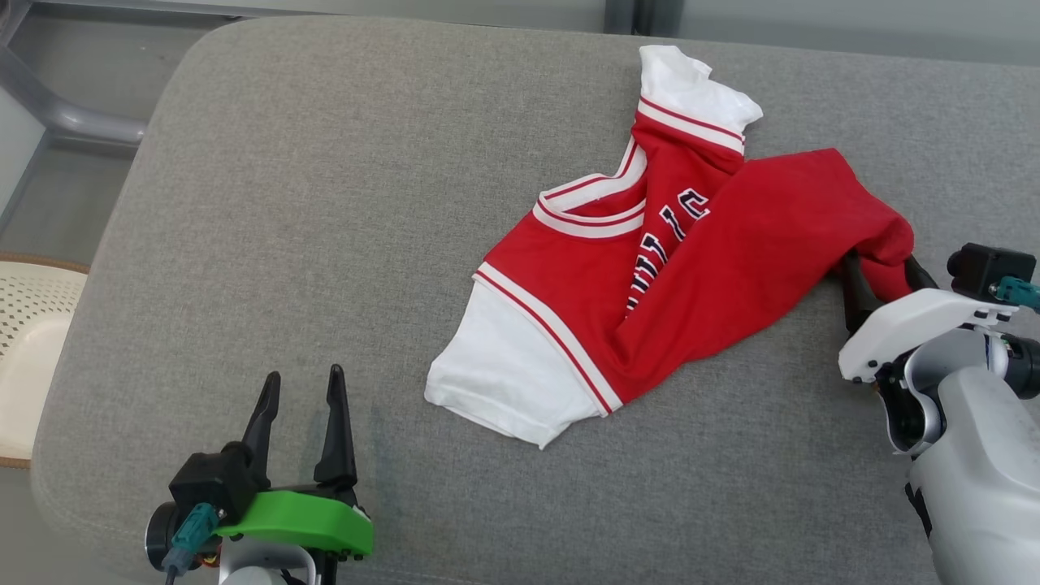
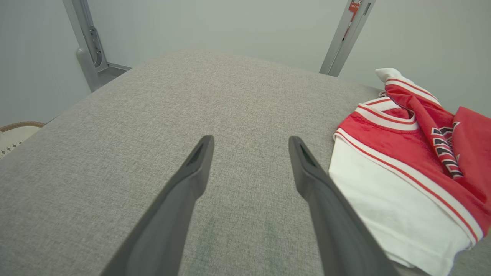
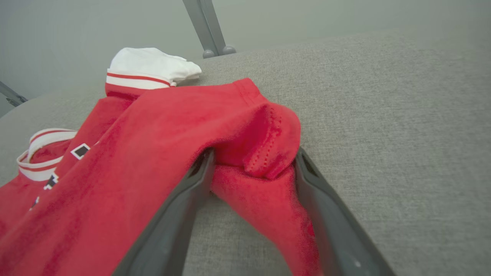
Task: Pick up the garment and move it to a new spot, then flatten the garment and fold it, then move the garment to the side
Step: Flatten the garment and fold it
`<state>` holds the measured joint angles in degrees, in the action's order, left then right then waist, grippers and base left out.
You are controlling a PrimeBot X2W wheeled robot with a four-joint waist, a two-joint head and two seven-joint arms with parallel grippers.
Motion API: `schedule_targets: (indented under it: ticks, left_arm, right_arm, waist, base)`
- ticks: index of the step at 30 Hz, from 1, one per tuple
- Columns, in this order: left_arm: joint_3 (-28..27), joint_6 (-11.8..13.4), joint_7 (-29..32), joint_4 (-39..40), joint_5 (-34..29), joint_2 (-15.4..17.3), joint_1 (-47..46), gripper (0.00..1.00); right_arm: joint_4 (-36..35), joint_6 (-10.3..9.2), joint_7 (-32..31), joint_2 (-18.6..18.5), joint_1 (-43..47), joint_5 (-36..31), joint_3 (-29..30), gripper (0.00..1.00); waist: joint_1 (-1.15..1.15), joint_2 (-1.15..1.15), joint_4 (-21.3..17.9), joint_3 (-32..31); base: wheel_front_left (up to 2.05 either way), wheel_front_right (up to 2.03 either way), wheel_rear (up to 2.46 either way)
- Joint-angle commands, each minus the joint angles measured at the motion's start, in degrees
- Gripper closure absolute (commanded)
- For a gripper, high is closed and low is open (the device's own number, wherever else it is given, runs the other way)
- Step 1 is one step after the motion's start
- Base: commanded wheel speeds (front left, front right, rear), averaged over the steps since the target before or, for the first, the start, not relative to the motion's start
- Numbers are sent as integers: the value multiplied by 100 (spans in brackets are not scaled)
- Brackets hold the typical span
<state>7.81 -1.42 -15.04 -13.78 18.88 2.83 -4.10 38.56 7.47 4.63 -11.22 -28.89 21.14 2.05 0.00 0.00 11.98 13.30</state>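
Grippers sit nearest, one at each low corner of the head view. The left gripper (image 1: pixel 304 374) hangs over a bare part of the grey pad (image 1: pixel 325 203). Its two dark fingers are spread apart with nothing between them. The right gripper (image 1: pixel 884 272) is at the right side, and its fingers are spread wide too. A red corner of the garment (image 1: pixel 650 276) is bunched up in the gap between those fingers. It seems to rest against both of them, but I cannot tell for sure if it is lifted off the pad. The garment is a small red shirt with white sleeves, red and white stripes and dark letters. It lies crumpled on the right half of the pad, well apart from the left gripper. One white sleeve lies flat on the near side, and the other points to the far edge. A pale woven thing (image 1: pixel 32 325) sits beside the pad on the left. Past the pad stand grey metal bars (image 1: pixel 73 122).
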Motion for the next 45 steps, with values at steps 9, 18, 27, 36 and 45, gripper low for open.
schedule_targets:
  ticks: [9,18,27,36,45]
  left_arm:
    - [-38,-5,-18,-26,-56,14,-30,0]
    - [-43,-16,-18,-24,-89,14,-3,0]
    - [-34,-16,-18,-41,-91,15,-53,0]
    - [-130,22,-18,10,-110,14,84,0]
    - [-227,-2,-18,78,-141,15,112,0]
  right_arm:
    - [264,3,309,-90,-387,49,-342,42]
    - [285,3,344,-118,-545,61,-592,34]
    - [314,3,437,-158,-731,-30,-716,100]
    - [-488,3,474,-208,-193,39,-928,100]
    - [-2081,3,-8,-289,1354,22,-744,100]
  waist:
    - [0,0,4,13]
    - [0,0,-98,4]
    - [0,0,-101,20]
    - [0,0,-346,-103]
    - [0,0,-808,-73]
  base:
    - [0,0,0]
    - [0,0,0]
    - [0,0,0]
    - [0,0,0]
    - [0,0,0]
